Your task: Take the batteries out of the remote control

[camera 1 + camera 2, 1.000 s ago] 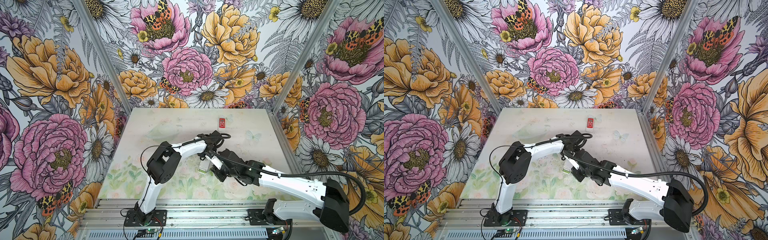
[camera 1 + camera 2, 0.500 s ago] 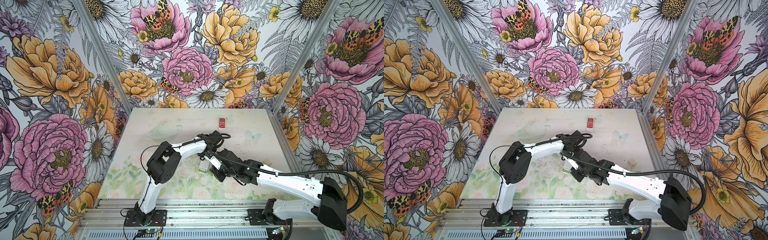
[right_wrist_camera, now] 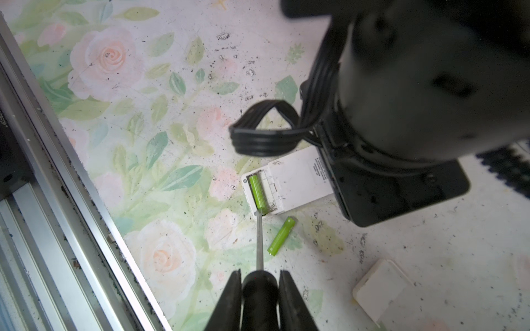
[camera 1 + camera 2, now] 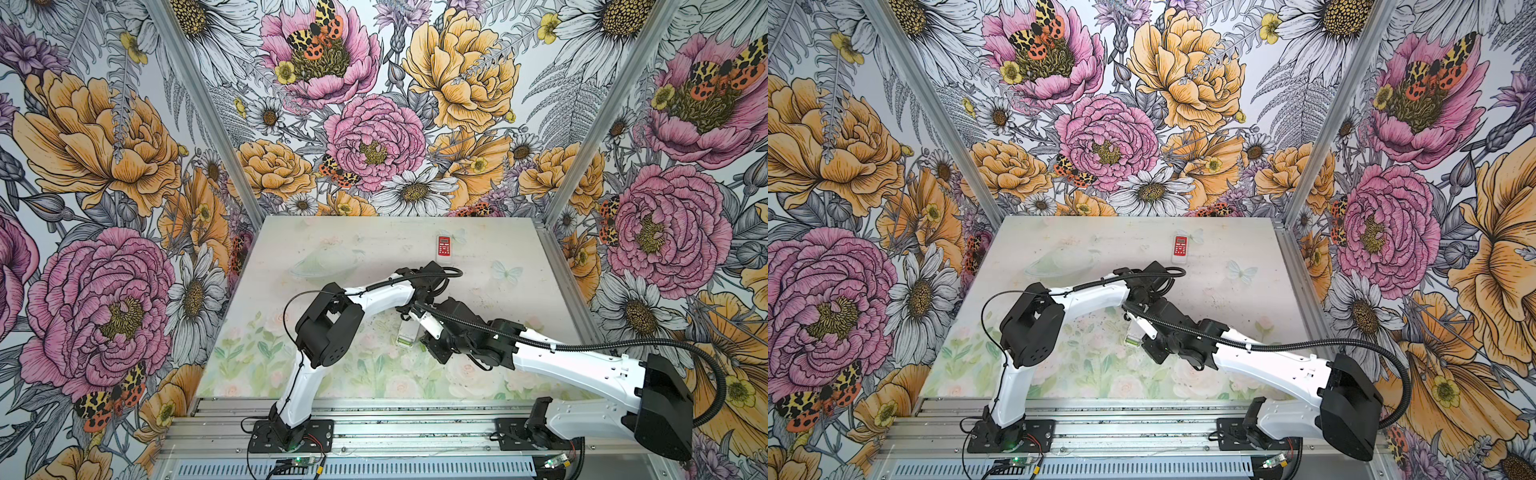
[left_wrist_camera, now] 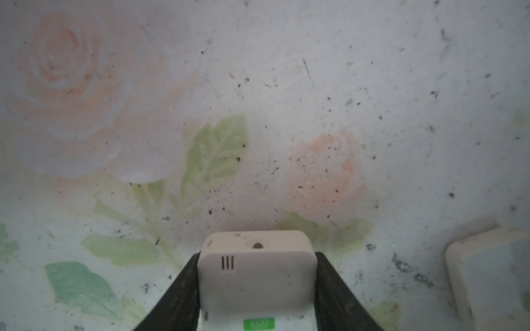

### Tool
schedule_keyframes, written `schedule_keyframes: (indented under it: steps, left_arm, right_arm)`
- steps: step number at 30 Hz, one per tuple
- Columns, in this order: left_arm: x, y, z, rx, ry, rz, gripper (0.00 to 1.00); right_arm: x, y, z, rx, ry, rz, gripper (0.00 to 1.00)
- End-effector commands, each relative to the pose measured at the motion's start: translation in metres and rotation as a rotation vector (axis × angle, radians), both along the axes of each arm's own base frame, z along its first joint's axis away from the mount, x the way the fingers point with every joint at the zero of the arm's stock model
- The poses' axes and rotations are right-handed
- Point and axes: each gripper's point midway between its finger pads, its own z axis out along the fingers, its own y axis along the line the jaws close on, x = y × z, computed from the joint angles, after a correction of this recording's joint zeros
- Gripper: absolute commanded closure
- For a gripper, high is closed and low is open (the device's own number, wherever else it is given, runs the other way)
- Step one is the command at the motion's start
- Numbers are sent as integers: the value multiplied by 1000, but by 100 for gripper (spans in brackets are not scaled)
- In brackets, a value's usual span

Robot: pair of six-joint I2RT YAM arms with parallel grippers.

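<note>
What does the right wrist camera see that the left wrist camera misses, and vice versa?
Right wrist only: the right gripper holding a screwdriver, tip at a green battery in the open compartment; a second green battery loose on the table. Left wrist only: three slots on the gripped end of the white remote. Both: that remote, the left gripper clamping it, the floral table.

You see the whole table in both top views from high at six o'clock, facing twelve, while both wrist cameras closely share the white remote.
</note>
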Motion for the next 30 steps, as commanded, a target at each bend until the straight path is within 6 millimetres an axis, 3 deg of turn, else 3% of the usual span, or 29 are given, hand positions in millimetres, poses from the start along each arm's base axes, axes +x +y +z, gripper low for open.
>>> schedule_keyframes:
  steps: [1,15,25,30]
  left_arm:
    - [9,-2,9,23,-52,-4,69]
    - [8,-5,12,39,-64,-15,69]
    - [6,-4,9,52,-63,-20,69]
    - [6,-5,7,51,-59,-21,69]
  right_arm:
    - [4,1,13,6,-19,-1,100]
    - [11,0,10,-27,-27,-14,100]
    - [20,1,37,23,-89,-41,100]
    - [25,3,38,18,-103,-51,100]
